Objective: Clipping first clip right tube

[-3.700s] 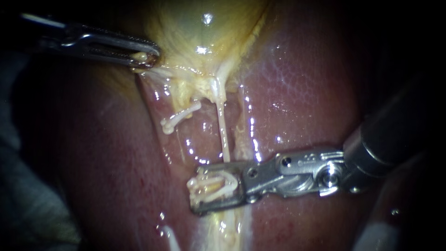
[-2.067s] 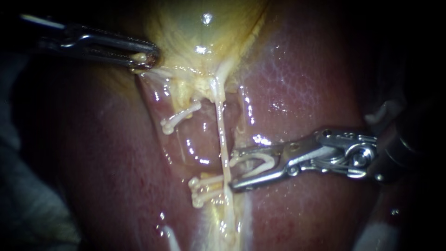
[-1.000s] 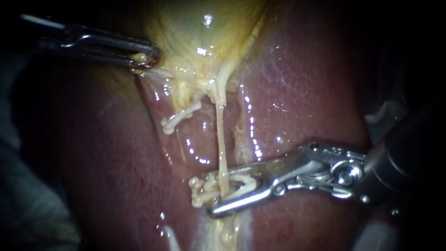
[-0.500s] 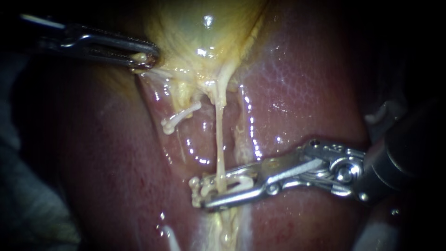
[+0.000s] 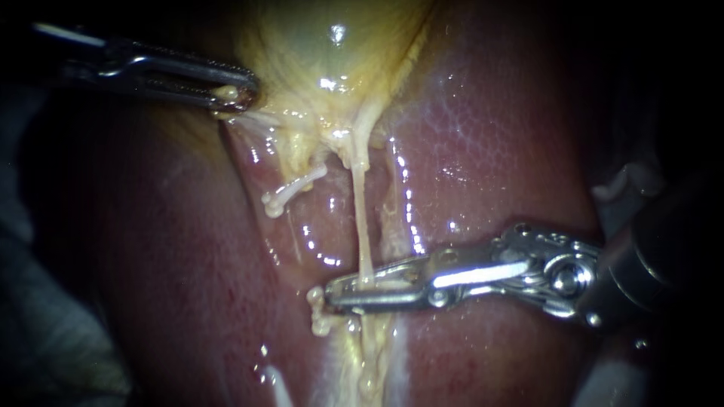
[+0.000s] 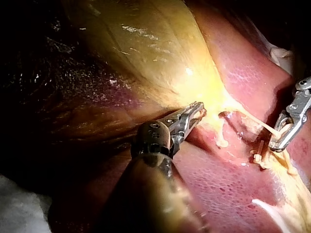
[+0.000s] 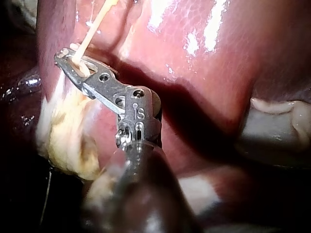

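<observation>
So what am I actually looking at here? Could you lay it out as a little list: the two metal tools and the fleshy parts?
left instrument: jaws shut on the gallbladder's edge
right instrument: jaws shut on the right tube
right tube: thin, pale, stretched from the gallbladder to the right jaws
gallbladder: yellowish, glistening
liver: reddish, wet, under everything
upper clip: pale, left of the right tube
lower clip: pale, beside the right jaws' tip
</observation>
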You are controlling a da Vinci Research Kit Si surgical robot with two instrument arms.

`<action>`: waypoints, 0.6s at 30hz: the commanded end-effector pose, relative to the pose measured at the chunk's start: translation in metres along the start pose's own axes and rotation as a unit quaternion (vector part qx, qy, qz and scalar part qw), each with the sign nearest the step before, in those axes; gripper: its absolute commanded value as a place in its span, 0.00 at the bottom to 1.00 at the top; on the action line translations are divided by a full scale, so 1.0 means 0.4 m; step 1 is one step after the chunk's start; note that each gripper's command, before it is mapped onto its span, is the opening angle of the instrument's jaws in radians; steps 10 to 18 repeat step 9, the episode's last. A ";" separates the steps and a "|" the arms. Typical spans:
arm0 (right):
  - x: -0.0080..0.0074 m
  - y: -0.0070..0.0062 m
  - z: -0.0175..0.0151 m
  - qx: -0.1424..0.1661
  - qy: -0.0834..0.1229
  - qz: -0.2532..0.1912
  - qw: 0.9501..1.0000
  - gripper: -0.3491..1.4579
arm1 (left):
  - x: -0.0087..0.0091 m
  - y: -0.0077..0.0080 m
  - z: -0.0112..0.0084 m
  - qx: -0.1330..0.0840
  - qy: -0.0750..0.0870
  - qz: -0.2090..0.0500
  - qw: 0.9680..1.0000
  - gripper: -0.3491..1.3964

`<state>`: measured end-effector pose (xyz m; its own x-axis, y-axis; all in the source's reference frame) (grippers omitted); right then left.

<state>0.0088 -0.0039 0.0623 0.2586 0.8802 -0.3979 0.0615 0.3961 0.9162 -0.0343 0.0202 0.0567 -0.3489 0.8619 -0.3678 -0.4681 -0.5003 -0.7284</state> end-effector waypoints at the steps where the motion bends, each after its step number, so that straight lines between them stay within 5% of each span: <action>1: -0.0001 0.0000 0.0001 0.001 -0.001 0.000 1.000 0.00 | 0.0000 0.0000 -0.0001 0.000 0.000 0.000 1.000 0.00; 18: -0.0005 0.0002 0.0002 0.000 -0.001 0.005 1.000 0.01 | 0.0000 0.0001 -0.0001 0.000 0.000 0.000 1.000 0.00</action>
